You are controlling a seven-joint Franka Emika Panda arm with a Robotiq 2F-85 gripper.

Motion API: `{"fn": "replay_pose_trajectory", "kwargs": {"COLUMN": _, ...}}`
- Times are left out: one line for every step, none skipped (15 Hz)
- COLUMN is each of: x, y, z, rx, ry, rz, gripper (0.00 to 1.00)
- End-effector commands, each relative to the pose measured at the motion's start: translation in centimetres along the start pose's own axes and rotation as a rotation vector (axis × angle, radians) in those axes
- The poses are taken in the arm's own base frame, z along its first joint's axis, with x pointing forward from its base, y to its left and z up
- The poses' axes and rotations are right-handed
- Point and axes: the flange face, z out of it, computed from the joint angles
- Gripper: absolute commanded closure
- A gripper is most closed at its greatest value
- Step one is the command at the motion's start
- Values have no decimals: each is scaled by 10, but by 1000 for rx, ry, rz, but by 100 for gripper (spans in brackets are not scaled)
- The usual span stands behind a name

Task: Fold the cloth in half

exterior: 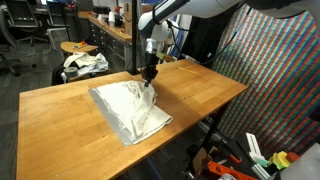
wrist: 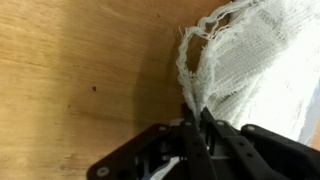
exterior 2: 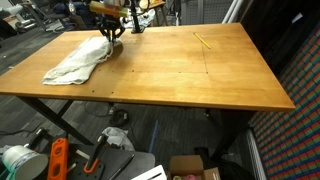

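The cloth [exterior: 130, 108] is an off-white towel lying rumpled on the wooden table [exterior: 60, 115], also seen in an exterior view as a crumpled strip [exterior 2: 80, 62]. My gripper [exterior: 149, 74] stands over the cloth's far corner, fingers pointing down. In the wrist view the gripper [wrist: 195, 118] is shut, and a frayed edge of the cloth [wrist: 240, 60] is pinched between its two dark fingers [wrist: 210, 130]. The cloth rises from the pinch toward the upper right of that view.
A yellow pencil-like stick [exterior 2: 203, 40] lies on the table [exterior 2: 190, 75]. A stool with a white fabric bundle [exterior: 84, 62] stands behind the table. A multicoloured screen [exterior: 285, 70] stands beside it. Tools and boxes [exterior 2: 60, 158] lie near the table.
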Motion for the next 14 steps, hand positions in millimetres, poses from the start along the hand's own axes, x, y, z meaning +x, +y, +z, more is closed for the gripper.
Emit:
{"fn": "replay_pose_trajectory", "kwargs": {"x": -21, "y": -43, "z": -26, "rx": -71, "ry": 50, "rz": 11, "gripper": 89}}
{"fn": "replay_pose_trajectory", "kwargs": {"x": -23, "y": -55, "z": -30, "rx": -80, "ry": 58, "rz": 5, "gripper": 88}}
{"fn": "replay_pose_trajectory", "kwargs": {"x": -25, "y": -69, "z": -33, "rx": -86, "ry": 69, "rz": 3, "gripper": 89}}
{"fn": "replay_pose_trajectory", "kwargs": {"x": -27, "y": -84, "z": -33, "rx": -96, "ry": 79, "rz": -6, "gripper": 89}}
{"fn": "replay_pose_trajectory", "kwargs": {"x": -27, "y": -100, "z": -33, "rx": -106, "ry": 87, "rz": -8, "gripper": 89}}
{"fn": "replay_pose_trajectory", "kwargs": {"x": -27, "y": -116, "z": -33, "rx": -117, "ry": 93, "rz": -9, "gripper": 91}}
{"fn": "replay_pose_trajectory", "kwargs": {"x": -26, "y": -133, "z": -33, "rx": -127, "ry": 94, "rz": -6, "gripper": 90}}
{"fn": "replay_pose_trajectory", "kwargs": {"x": -25, "y": -148, "z": -33, "rx": -134, "ry": 109, "rz": 5, "gripper": 90}}
{"fn": "replay_pose_trajectory", "kwargs": {"x": -22, "y": -164, "z": -32, "rx": -142, "ry": 118, "rz": 18, "gripper": 89}}
{"fn": "replay_pose_trajectory", "kwargs": {"x": -21, "y": -177, "z": -31, "rx": -149, "ry": 125, "rz": 28, "gripper": 89}}
{"fn": "replay_pose_trajectory", "kwargs": {"x": -17, "y": -191, "z": -28, "rx": -157, "ry": 136, "rz": 38, "gripper": 89}}
{"fn": "replay_pose_trajectory", "kwargs": {"x": -15, "y": -203, "z": -26, "rx": -164, "ry": 146, "rz": 48, "gripper": 91}}
{"fn": "replay_pose_trajectory", "kwargs": {"x": -12, "y": -214, "z": -22, "rx": -157, "ry": 165, "rz": 65, "gripper": 90}}
{"fn": "replay_pose_trajectory", "kwargs": {"x": -8, "y": -225, "z": -19, "rx": -153, "ry": 191, "rz": 85, "gripper": 91}}
